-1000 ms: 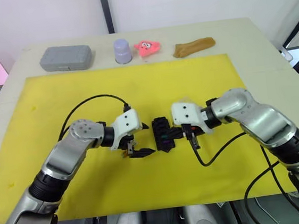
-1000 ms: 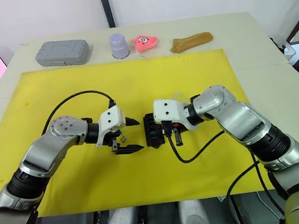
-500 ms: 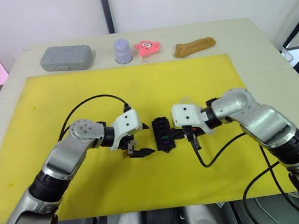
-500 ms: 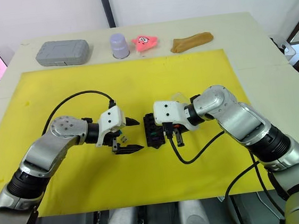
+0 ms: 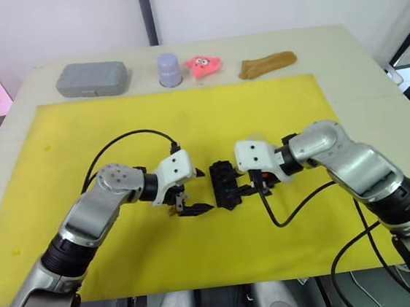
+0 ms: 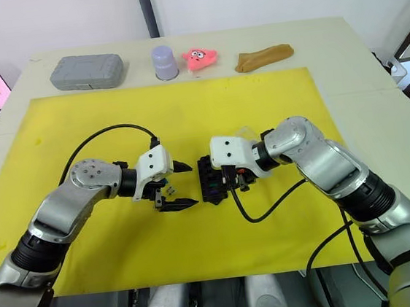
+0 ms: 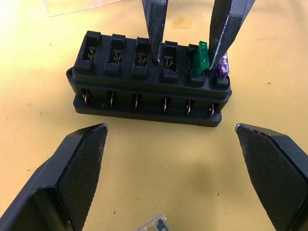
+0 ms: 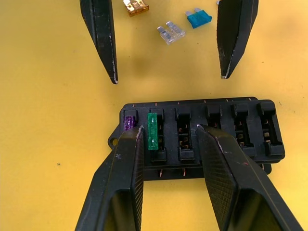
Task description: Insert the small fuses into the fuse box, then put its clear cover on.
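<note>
Sitting mid-mat between my two grippers, the black rectangular plastic fuse box (image 6: pixel 209 180) has its long axis running away from me, slots facing up. My right gripper (image 8: pixel 166 130) hangs over it, jaws apart around the green fuse (image 8: pixel 153 131), which stands upright next to the purple fuse (image 8: pixel 128 122) at the tab end. My left gripper (image 5: pixel 192 196) is spread wide beside the box. Can't read any writing.
</note>
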Robot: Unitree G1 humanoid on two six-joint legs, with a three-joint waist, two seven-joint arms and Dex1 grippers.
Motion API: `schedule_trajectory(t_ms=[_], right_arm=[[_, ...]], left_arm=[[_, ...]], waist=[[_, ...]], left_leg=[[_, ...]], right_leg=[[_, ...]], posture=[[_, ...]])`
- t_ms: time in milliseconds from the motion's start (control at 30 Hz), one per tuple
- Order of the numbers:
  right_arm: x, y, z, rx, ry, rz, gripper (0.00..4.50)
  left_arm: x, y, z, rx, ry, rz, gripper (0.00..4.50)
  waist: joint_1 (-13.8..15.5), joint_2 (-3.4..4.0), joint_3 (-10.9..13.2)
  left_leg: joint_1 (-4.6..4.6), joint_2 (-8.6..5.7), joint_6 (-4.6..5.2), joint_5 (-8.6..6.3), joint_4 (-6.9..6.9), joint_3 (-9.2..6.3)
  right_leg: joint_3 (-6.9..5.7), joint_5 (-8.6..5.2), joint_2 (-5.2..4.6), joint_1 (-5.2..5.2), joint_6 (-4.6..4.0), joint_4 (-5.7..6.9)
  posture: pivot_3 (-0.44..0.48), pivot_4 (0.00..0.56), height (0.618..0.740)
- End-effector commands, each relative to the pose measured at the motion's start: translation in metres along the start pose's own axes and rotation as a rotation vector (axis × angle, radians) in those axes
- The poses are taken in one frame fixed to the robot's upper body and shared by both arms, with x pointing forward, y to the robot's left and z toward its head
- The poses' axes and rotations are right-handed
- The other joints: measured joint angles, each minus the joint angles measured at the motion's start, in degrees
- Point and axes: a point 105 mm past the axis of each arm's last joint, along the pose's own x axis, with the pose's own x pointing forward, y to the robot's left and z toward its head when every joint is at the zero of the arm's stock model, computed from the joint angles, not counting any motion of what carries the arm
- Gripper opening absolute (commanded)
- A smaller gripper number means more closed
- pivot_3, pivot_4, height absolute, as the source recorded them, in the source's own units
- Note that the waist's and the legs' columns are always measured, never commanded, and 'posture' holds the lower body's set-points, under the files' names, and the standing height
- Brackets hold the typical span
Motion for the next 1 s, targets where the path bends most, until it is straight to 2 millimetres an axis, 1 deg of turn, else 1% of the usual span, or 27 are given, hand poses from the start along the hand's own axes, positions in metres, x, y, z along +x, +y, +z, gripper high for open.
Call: schedule_trajectory(t_ms=[33, 200, 300, 400, 467, 500, 567, 667, 800, 1000], right_arm=[[-0.01, -0.005, 0.016, -0.014, -0.046, -0.012, 1.88], [-0.016, -0.008, 0.025, 0.002, -0.077, -0.015, 1.88], [-0.023, -0.008, 0.034, 0.02, -0.118, 0.0, 1.88], [-0.023, -0.009, 0.035, 0.031, -0.135, -0.012, 1.88], [-0.022, -0.01, 0.032, 0.039, -0.142, -0.023, 1.27], [-0.022, -0.007, 0.028, 0.039, -0.142, -0.017, 1.05], [-0.02, -0.002, 0.023, 0.032, -0.15, -0.005, 0.08], [-0.017, 0.002, 0.018, 0.026, -0.168, 0.003, 0.03], [-0.014, 0.004, 0.017, 0.024, -0.194, -0.002, 0.03], [-0.01, 0.004, 0.011, 0.036, -0.178, -0.01, 0.03]], left_arm=[[-0.001, -0.002, 0.008, 0.043, -0.018, 0.0, 4.5], [-0.001, -0.001, 0.008, 0.042, -0.019, 0.003, 4.5], [-0.001, 0.002, 0.008, 0.041, -0.019, 0.009, 4.5], [-0.002, 0.003, 0.008, 0.041, -0.019, 0.012, 4.5], [-0.002, 0.004, 0.008, 0.041, -0.02, 0.014, 4.5], [-0.002, 0.004, 0.008, 0.042, -0.02, 0.015, 4.5], [-0.003, 0.005, 0.008, 0.043, -0.019, 0.016, 4.5], [-0.004, 0.005, 0.008, 0.044, -0.019, 0.018, 4.5], [-0.004, 0.006, 0.009, 0.047, -0.018, 0.017, 4.5], [-0.004, 0.006, 0.009, 0.052, -0.018, 0.015, 4.5]], waist=[[0.0, 0.0, 0.0], [0.0, 0.0, 0.0], [0.0, 0.0, 0.0], [0.0, 0.0, 0.0], [0.0, 0.0, 0.0], [0.0, 0.0, 0.0], [0.1, 0.0, 0.0], [0.0, 0.0, 0.0], [0.0, 0.0, 0.0], [0.1, 0.0, 0.0]], left_leg=[[0.0, 0.0, 0.0, 0.0, 0.0, 0.0], [0.0, 0.0, 0.0, 0.0, 0.0, 0.0], [0.0, 0.0, 0.0, 0.0, 0.0, 0.0], [0.0, 0.0, 0.0, 0.0, 0.0, 0.0], [0.0, 0.0, 0.0, 0.0, 0.0, 0.0], [-0.01, 0.0, 0.0, 0.0, 0.0, 0.0], [-0.01, 0.0, 0.0, 0.0, 0.0, 0.0], [-0.01, -0.02, 0.01, 0.0, 0.0, 0.01], [0.0, 0.0, 0.01, 0.0, 0.0, 0.01], [0.0, 0.0, 0.0, 0.0, 0.01, 0.0]], right_leg=[[0.0, 0.0, 0.0, 0.0, 0.0, 0.0], [0.0, 0.0, 0.0, -0.01, 0.0, 0.0], [0.0, 0.0, 0.0, 0.0, 0.0, 0.0], [0.0, 0.0, 0.0, 0.0, 0.0, 0.0], [0.0, 0.0, -0.01, 0.0, 0.0, 0.0], [0.0, 0.0, -0.01, 0.0, 0.0, 0.0], [0.0, 0.0, -0.02, 0.0, 0.0, 0.0], [0.01, 0.0, -0.02, 0.0, 0.0, 0.0], [0.0, 0.0, 0.01, -0.01, 0.0, 0.02], [0.0, 0.0, 0.0, -0.01, 0.0, 0.02]], posture=[[0.0, 0.15, 0.74], [0.0, 0.15, 0.74], [0.0, 0.15, 0.74], [0.0, 0.15, 0.74], [0.0, 0.15, 0.74], [0.0, 0.15, 0.74], [0.0, 0.15, 0.74], [0.0, 0.15, 0.74], [0.0, 0.15, 0.74], [0.0, 0.15, 0.74]])
